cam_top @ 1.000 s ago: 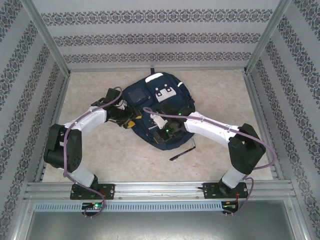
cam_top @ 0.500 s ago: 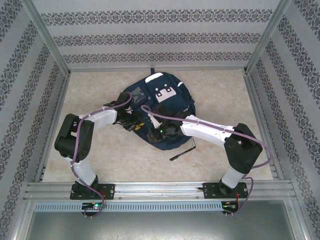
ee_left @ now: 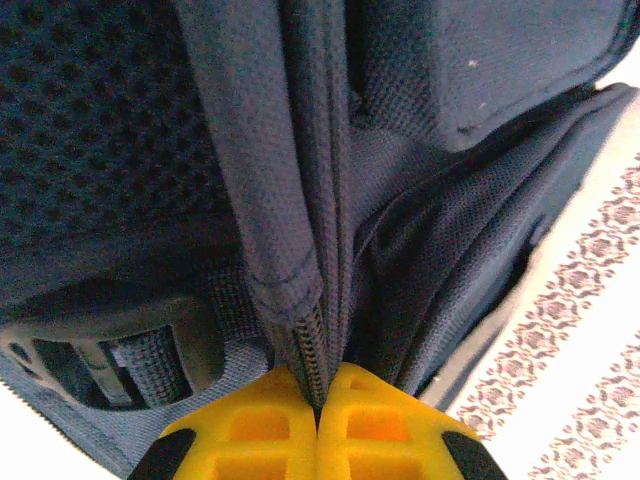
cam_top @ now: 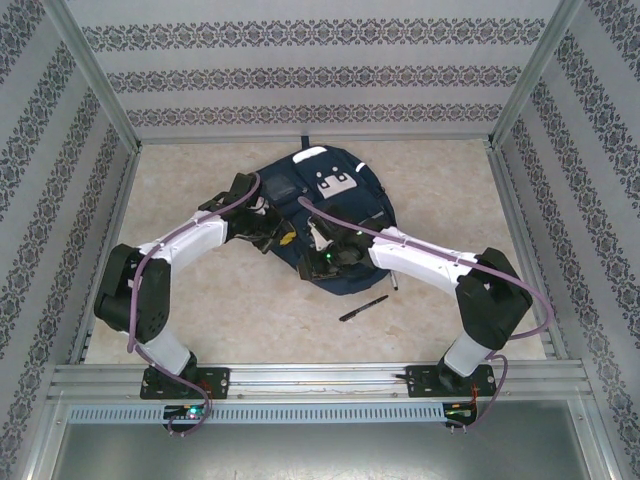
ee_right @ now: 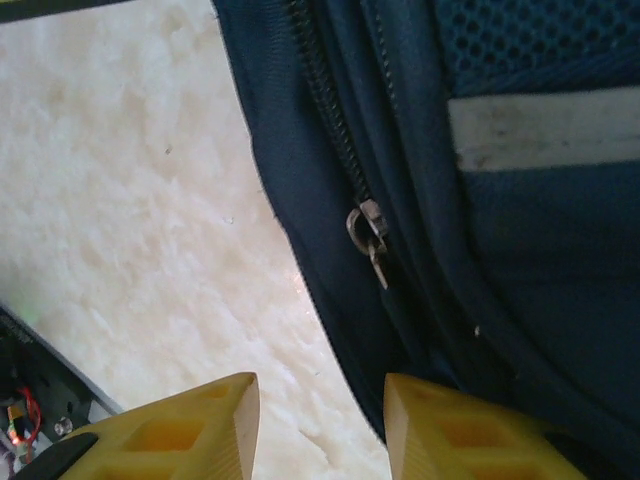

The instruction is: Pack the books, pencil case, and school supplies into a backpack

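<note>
Backpack: zip pull lies just ahead of the wide-open right tool; left tool clamps the zip seam.

Top external: high above the near edge, looking down over the whole bench. Left wrist, right wrist: each very close against backpack fabric, the part shared with the overhead view

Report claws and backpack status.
Left claw shut on navy-blue fabric backpack zip seam. Right claw open near metal zipper pull. Slim black pen on table.
</note>
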`<state>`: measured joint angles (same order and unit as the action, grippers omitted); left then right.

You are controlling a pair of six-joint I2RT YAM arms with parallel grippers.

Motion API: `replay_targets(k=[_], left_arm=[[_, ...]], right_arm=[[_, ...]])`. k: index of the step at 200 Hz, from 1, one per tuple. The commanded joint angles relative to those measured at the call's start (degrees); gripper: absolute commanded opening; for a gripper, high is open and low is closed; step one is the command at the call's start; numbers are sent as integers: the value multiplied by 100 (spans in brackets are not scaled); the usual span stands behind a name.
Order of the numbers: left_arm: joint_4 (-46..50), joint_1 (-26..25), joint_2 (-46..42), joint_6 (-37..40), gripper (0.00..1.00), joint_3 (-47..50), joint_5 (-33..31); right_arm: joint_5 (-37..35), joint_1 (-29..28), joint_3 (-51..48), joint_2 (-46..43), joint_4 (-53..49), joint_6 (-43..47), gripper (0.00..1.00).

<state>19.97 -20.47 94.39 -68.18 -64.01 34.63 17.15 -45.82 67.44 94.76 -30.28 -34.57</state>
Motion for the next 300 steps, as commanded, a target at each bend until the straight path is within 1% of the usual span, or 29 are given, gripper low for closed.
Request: replay_targets(k=[1,14,39,55,104,112,119,123,145,158,169,191,207,221,238,265,284,300], left_arm=[[-482,-79,-124,-577,0,-131,319],[-557,-101,-89,-625,0,-151,407],[-647,-153,-87,-688,0,-164,457],[-723,-170,-96,-746,0,-156,454],[-986,-282,-96,-956,0,-61,449],[-1051,-299,-102,-1000,0,-13,448],[-1093,-319,-109,-1034,0,12,440],[-1112,-337,-113,-1047,0,21,439],[-1169,-402,-102,-1074,0,60,422],[-1184,-411,-105,-1079,0,80,396],[-1206,-413,-105,-1114,0,111,356],[-1248,-431,-114,-1153,0,127,308],[-1252,-464,-106,-1152,0,97,290],[-1268,-505,-66,-1160,0,60,314],[-1302,-554,-17,-1180,0,29,325],[-1362,-599,49,-1230,0,6,347],[-1372,-614,40,-1231,0,19,343],[-1353,-612,42,-1215,0,29,333]], right_arm=[[-520,52,33,-78,-181,-661,40],[-711,68,41,-97,-192,-743,41],[-1335,47,8,-199,-221,-746,42],[-1561,38,-48,-204,-202,-710,43],[-2560,-252,-399,-376,251,-352,45],[-2842,-318,-448,-412,250,-319,47],[-3147,-360,-487,-456,194,-402,53],[-3285,-372,-531,-500,201,-464,55],[-3555,-340,-937,-819,483,-714,56],[-3522,-299,-1050,-933,596,-758,56],[-3317,-216,-1133,-962,753,-724,55],[-3270,-143,-1186,-983,824,-784,54],[-3009,-82,-1268,-982,1133,-769,54],[-2622,-10,-1303,-922,1441,-648,53],[-2366,88,-1247,-757,1543,-716,50],[-2213,117,-1269,-628,1838,-606,46],[-1882,165,-1304,-578,2124,-452,45],[-1612,195,-1415,-620,2403,-405,40]])
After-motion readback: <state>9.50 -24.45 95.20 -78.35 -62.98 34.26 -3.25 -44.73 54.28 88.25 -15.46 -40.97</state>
